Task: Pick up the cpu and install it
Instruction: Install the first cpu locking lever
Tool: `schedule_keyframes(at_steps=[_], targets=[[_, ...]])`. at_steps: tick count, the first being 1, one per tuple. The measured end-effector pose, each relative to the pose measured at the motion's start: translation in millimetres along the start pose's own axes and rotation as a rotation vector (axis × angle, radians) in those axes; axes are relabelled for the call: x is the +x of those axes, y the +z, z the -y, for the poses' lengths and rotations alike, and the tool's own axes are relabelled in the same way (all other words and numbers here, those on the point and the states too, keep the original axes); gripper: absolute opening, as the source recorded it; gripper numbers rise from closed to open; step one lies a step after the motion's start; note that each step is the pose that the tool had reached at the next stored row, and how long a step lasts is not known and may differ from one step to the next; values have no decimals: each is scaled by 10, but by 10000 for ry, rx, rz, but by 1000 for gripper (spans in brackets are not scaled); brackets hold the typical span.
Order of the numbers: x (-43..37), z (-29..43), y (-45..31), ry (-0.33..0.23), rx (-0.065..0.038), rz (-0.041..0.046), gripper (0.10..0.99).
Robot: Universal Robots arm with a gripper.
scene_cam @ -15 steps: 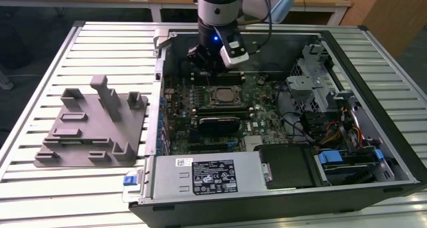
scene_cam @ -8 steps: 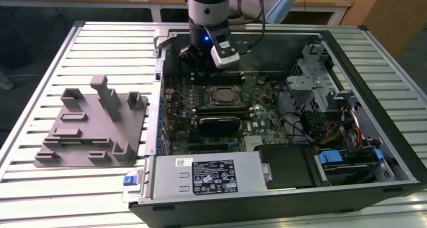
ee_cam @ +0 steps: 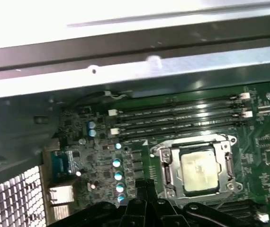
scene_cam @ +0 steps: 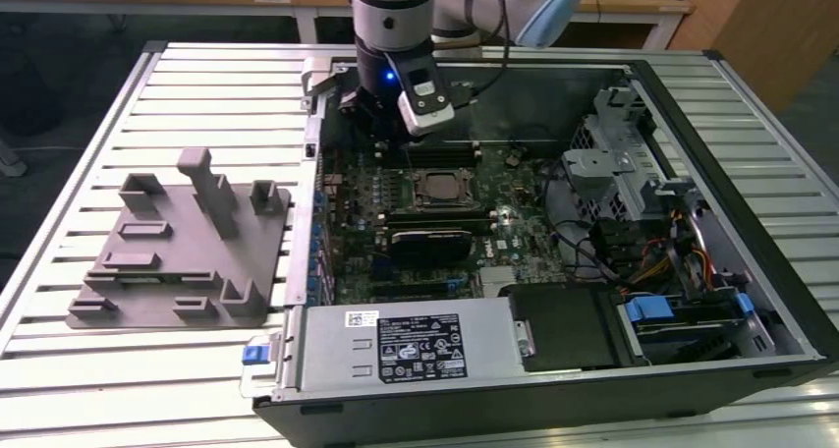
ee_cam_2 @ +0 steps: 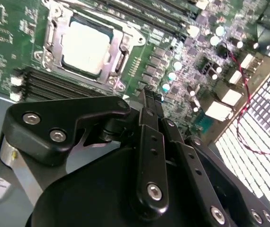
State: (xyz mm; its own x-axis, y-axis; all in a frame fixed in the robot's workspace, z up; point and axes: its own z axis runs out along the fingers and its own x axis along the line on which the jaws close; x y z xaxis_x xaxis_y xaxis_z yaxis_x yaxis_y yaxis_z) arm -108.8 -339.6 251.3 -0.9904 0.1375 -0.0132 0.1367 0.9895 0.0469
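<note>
The cpu (ee_cam_2: 85, 47) sits in the socket (ee_cam_2: 124, 49) inside the open computer case (scene_cam: 551, 414). The gripper (ee_cam_2: 150, 96) hovers nearby, its fingers (ee_cam_2: 147, 130) pressed together and empty.

Arm (scene_cam: 391, 16) is standing near vertical in the exterior view, with the wrist pointing straight down. Gripper (scene_cam: 377, 145) is hanging at its lower end, tips facing down. In the second wrist view the black fingers (ee_cam_2: 150, 142) are running side by side and meeting at the tips, with the linkage folded in tight.
</note>
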Motion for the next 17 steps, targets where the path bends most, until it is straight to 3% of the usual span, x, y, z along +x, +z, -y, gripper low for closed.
schedule_keyframes(at_steps=[1, 7, 10, 12, 17], targets=[[14, 2, 0, 3, -100, -13, 106], [42, 7, 1, 23, -1165, -159, 106], [42, 7, 3, 31, -1543, -212, 106], [43, 7, 2, 33, -1638, -227, 106], [15, 3, 4, 32, -1643, -231, 106]])
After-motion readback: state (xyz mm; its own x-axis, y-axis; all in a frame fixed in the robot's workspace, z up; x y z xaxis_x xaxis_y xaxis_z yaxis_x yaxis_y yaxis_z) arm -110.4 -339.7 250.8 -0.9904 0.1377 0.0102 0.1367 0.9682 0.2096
